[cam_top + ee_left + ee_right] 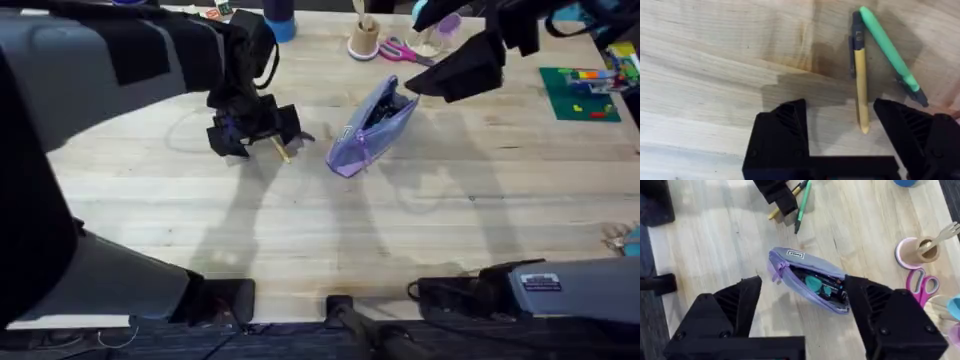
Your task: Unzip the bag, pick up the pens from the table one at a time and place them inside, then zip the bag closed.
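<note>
Two pens (861,85), one bag (370,128)

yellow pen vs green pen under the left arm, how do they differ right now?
Colour: the yellow pen has a tan-yellow barrel with a dark clipped cap; the green pen is bright green with a dark tip.
Pose: they lie at an angle to each other, meeting at one end and spread apart at the other.
Position: the yellow pen's end lies between the open left pincer fingers; the green pen lies off to one side.
Shared: both slim, flat on the table.
</note>
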Controlling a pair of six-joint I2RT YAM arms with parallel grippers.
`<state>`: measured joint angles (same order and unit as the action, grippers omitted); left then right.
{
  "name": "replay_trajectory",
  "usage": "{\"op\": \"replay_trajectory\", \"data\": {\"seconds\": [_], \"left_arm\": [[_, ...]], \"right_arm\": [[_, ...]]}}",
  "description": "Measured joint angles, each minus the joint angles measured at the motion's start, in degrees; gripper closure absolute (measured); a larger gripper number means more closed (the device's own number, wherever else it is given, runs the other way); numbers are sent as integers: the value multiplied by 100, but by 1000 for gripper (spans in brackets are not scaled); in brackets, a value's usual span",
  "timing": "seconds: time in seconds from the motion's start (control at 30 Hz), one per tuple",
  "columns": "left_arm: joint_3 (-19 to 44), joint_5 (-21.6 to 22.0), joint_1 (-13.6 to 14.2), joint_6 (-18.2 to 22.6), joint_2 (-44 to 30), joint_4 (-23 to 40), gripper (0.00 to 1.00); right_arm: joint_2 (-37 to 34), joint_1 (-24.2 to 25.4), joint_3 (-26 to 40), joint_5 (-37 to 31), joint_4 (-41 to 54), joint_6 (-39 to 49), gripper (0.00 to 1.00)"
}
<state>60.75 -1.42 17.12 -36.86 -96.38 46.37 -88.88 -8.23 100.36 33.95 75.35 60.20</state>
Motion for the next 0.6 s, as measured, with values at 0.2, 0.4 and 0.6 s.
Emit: {"op": "replay_trajectory", "data": {"seconds": [0.2, 0.4, 0.6], "left_arm": [[-2, 20, 0, 0, 0, 331, 167], [-9, 23, 0, -3, 0, 534, 211], [-31, 106, 0, -2, 0, 553, 498]], "right_arm": [[0, 0, 0, 0, 0, -1, 6], [0, 0, 0, 0, 0, 1, 6], [0, 0, 0, 0, 0, -1, 6]]}}
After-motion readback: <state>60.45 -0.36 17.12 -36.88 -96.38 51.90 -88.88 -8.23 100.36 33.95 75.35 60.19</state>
